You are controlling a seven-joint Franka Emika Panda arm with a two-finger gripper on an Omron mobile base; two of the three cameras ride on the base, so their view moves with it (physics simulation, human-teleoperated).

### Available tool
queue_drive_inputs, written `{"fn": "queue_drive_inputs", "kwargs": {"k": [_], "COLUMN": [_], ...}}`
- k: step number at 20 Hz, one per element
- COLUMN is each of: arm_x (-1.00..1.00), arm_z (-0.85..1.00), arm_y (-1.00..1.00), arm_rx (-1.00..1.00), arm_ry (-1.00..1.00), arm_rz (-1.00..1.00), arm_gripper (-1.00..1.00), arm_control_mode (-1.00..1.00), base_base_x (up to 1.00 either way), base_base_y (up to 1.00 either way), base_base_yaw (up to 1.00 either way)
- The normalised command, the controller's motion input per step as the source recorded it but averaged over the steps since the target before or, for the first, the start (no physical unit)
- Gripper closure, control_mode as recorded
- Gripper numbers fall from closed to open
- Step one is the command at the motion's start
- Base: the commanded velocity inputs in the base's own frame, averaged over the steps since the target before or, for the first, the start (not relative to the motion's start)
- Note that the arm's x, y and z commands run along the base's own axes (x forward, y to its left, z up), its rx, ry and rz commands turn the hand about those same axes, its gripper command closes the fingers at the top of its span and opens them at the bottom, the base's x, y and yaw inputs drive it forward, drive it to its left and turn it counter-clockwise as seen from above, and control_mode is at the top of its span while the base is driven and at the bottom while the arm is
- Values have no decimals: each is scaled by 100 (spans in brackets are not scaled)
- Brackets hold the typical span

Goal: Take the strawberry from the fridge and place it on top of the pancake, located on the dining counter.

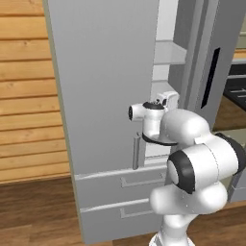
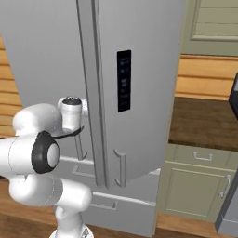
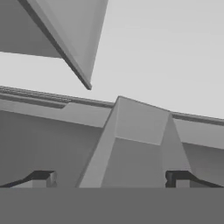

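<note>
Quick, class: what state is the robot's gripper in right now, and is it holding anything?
Gripper: open, jaws set wide apart, nothing between them; it faces pale grey panels of the fridge.

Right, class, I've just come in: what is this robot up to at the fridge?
The robot's arm reaches toward the fridge, whose right door stands partly open, with pale shelves showing in the gap. The gripper is open and holds nothing; its fingertips sit wide apart, facing grey fridge surfaces. No strawberry can be made out yet.
</note>
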Motion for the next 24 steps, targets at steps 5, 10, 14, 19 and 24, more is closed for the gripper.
{"fn": "queue_drive_inputs", "kwargs": {"k": [5,10,14,19,24], "arm_x": [-21,-19,-31,-27,-20], "arm_z": [3,0,0,0,0], "arm_y": [-90,-100,-100,-100,-100], "arm_rx": [6,9,7,7,7], "arm_ry": [0,0,-2,-5,-7], "arm_rz": [-14,-13,-11,-11,-11], "arm_gripper": [-100,-100,-100,-100,-100], "arm_control_mode": [-100,-100,-100,-100,-100], "base_base_x": [0,0,0,0,0], "base_base_y": [0,0,0,0,0], "base_base_yaw": [0,0,0,0,0]}}
